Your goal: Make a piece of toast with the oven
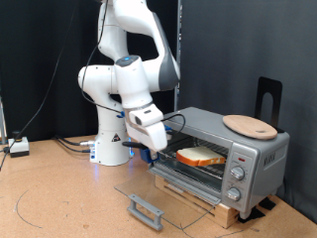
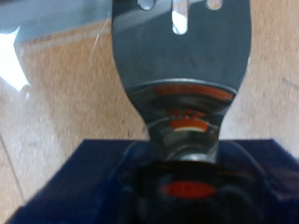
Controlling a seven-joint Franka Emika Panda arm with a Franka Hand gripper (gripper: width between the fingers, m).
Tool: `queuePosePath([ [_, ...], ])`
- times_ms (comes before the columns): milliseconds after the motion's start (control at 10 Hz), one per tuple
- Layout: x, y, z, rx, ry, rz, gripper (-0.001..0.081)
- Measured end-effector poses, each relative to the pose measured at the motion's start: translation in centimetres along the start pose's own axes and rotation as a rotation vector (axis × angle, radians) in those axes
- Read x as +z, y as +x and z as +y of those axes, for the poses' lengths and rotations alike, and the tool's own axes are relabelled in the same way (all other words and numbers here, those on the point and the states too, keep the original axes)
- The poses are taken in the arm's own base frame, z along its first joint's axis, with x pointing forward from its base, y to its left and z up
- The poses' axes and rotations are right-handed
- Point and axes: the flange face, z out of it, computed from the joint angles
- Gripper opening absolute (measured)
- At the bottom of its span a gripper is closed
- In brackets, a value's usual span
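Jaws hidden, gripper point(image 1: 154, 142) beside open oven point(image 1: 223, 154), toast point(image 1: 199, 156) inside

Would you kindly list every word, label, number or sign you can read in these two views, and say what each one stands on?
None can be read.
Robot base: a small dark triangular sign, too small to read.
Oven: marks around its two knobs, too small to read.
Wrist view: blurred orange marks on the held spatula, not legible.

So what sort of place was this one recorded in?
Most likely a robotics lab bench, not a kitchen: black curtains behind, a bare wooden table, cables along its edge. The gripper sits by the open oven, the piece of toast inside.
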Motion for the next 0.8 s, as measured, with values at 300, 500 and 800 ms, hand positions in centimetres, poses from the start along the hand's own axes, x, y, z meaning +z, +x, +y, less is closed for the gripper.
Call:
queuePosePath([
  [300, -0.78, -1.57, 1.33, 0.030, 0.007, 0.014, 0.0406],
  [500, -0.84, -1.75, 1.43, 0.033, 0.015, 0.016, 0.0406],
  [800, -0.63, -1.70, 1.15, 0.033, 0.035, 0.015, 0.0406],
])
